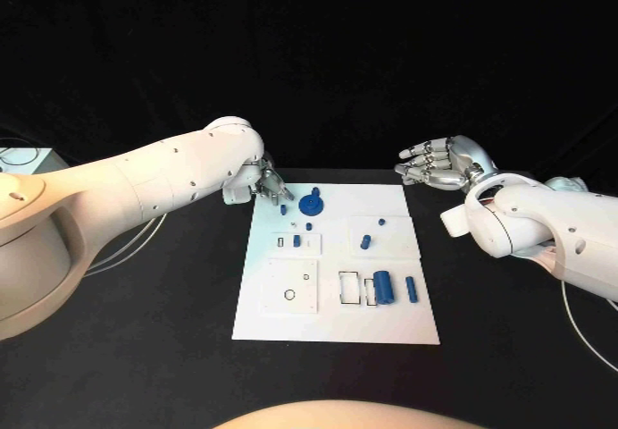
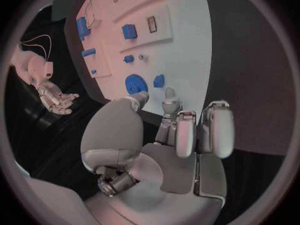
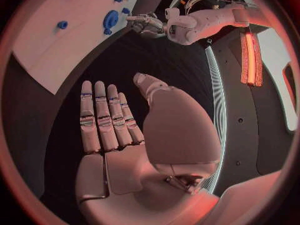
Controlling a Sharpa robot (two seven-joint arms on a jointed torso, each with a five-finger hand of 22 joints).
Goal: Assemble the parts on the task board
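Note:
The white task board (image 1: 338, 317) lies in the middle of the black table. Near its far edge are a round blue part (image 1: 311, 205) and a small blue part (image 1: 283, 210). My left hand (image 1: 268, 186) hovers over the board's far left corner, fingers pointing down just short of the small part, holding nothing. In the left wrist view its fingertips (image 2: 169, 93) and thumb stand apart, before the small part (image 2: 159, 81) and the round part (image 2: 135, 83). My right hand (image 1: 438, 164) is raised beyond the far right corner with its fingers (image 3: 103, 117) stretched out and empty.
More blue parts sit on the board: a small peg (image 1: 296, 240), another (image 1: 366, 240), a thick cylinder (image 1: 382, 286) and a thin one (image 1: 411, 288) near the front right. A raised white plate (image 1: 291, 286) with slots lies front left. Bare black table surrounds the board.

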